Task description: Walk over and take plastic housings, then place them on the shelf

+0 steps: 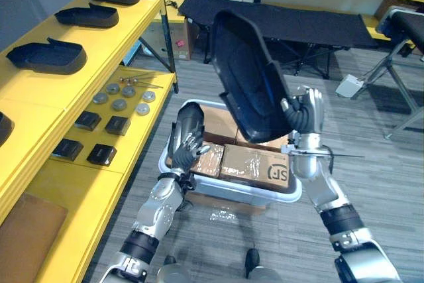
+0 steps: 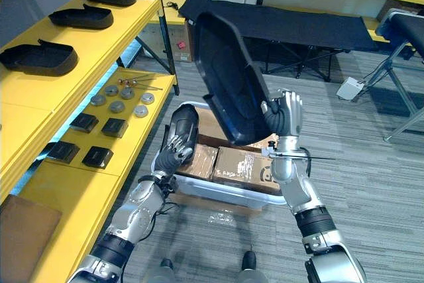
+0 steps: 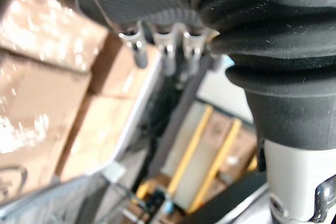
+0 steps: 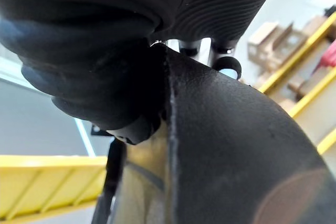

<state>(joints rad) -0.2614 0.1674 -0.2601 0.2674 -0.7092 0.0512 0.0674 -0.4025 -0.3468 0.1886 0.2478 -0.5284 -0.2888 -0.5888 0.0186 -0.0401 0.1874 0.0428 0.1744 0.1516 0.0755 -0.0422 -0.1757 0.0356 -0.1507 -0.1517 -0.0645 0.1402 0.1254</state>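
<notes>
- The black plastic housing (image 1: 248, 77) is up in the air above the white bin (image 1: 228, 192), tilted on edge. The right hand (image 1: 306, 114) holds it, with fingers curled round its lower rim.
- The left hand (image 1: 187, 138) hangs over the bin with loose fingers and holds nothing.
- The housing looks like a thin, stiff shell. It is probably light, but it is wide and smooth, so it may swing or slip.
- The rim seems the best place to hold it, and the free hand could steady the far edge on the way to the yellow shelf (image 1: 106, 38).

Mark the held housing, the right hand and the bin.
housing (image 1: 248, 81), left eye view, middle of its inner face.
right hand (image 1: 306, 114), left eye view, back of the hand.
bin (image 1: 238, 191), left eye view, white front wall.
</notes>
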